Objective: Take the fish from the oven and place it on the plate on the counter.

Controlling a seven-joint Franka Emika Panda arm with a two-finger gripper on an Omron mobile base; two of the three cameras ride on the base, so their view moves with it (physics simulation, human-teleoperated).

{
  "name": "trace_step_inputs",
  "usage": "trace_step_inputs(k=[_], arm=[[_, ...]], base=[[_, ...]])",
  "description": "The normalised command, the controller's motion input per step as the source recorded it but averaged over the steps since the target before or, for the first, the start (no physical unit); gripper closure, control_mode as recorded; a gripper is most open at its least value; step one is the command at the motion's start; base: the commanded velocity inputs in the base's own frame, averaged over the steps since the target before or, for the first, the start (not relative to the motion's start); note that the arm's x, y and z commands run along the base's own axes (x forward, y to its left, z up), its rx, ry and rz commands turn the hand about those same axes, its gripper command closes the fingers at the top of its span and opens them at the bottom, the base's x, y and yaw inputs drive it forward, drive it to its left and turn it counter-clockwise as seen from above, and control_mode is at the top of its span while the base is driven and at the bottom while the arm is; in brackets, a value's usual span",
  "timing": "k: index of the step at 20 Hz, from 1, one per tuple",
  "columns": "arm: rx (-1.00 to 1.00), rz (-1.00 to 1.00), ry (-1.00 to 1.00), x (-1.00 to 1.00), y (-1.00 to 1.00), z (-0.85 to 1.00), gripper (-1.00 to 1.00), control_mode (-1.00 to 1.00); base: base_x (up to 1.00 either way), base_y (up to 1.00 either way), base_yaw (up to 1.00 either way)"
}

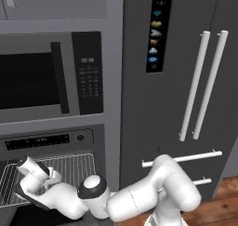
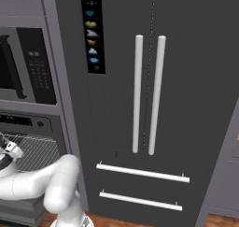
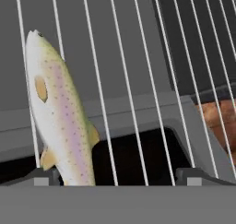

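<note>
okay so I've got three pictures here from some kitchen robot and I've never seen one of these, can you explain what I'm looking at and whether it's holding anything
This is a rendered kitchen. The white jointed robot arm reaches into the open grey built-in oven, below the microwave and beside the dark fridge. Two pictures come from cameras behind the arm, left and right. The third looks along the two-finger gripper: its dark fingers stand wide apart, holding nothing. A slender silvery, pink-striped fish lies on the oven's wire rack, beside one fingertip.
</note>
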Motion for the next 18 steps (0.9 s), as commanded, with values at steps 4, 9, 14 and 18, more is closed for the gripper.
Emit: trace_step_inputs(k=[4,9,14,18], arm=[[0.02,0.03,-0.13,0.00,-0.28,-0.75,-1.00,-1.00],[0.11,0.09,-0.08,0.00,0.00,-0.79,-1.00,-1.00],[0.14,0.11,0.00,-0.04,0.00,-0.89,1.00,-1.00],[0.03,0.09,0.00,-0.50,0.07,-0.50,1.00,-1.00]], base=[[0.00,0.00,0.00],[0.00,0.00,0.00],[0.00,0.00,0.00],[0.00,0.00,0.00]])
